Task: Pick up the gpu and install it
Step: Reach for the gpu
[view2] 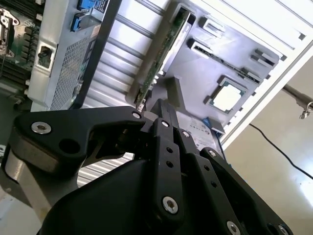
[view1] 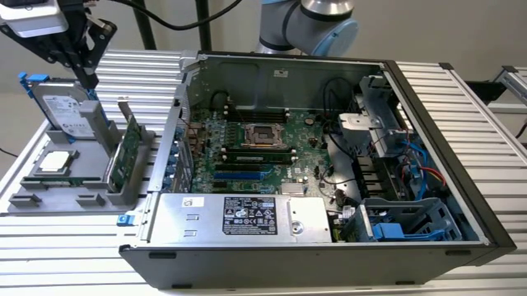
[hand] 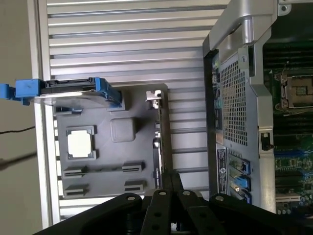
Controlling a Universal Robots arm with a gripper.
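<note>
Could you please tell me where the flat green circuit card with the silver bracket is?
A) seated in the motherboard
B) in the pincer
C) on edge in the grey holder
C: the flat green circuit card stands on edge in the grey plastic holder, beside the open black computer case.

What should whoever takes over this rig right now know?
Gripper: shut, holding nothing, above the grey holder that sits beside the open computer case.
gpu: standing on edge in that holder, with the gripper not touching it.
Done: nothing that shows; the gpu is not in the case.
Left: the whole job, pick-up and install.
</note>
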